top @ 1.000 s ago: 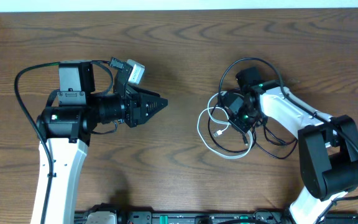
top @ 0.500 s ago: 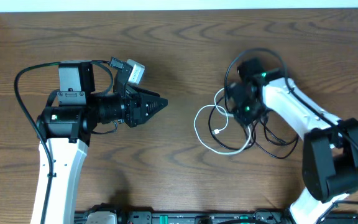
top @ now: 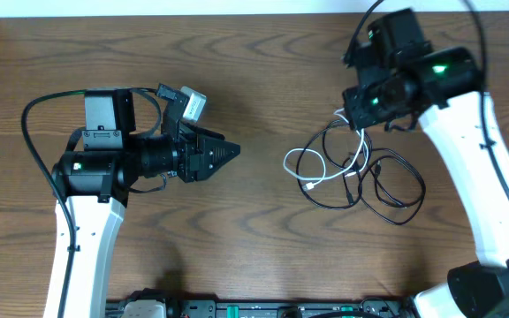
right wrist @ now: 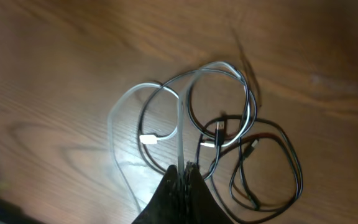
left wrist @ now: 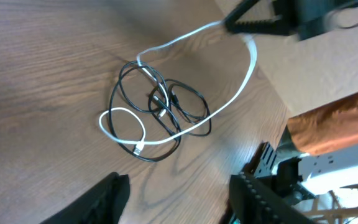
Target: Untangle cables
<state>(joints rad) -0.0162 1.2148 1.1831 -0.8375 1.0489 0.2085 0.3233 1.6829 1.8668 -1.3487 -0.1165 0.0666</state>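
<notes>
You lifted the white cord up out of the tangle; left arm idle.

Left gripper point(top: 231, 150) had not moved over the last second, fingers spread wide and holding nothing, pointed at the heap from well apart. The cables lay mid-right on the table point(top: 263, 247): the white cord point(top: 287, 163) had one small loop and its plug end down on the wood, crossing the black cords point(left wrist: 160, 102), which sat bunched beside it. Right gripper point(top: 360, 110), a second ago down in the heap, had risen and swung toward the far edge with its fingers pinched closed on the white cord, so a long white strand hung in a slack curve from it. The white loop had shrunk, so the pull was feeding cord out. Black cords looked barely dragged, but the white one was not free yet, by my read.
</notes>
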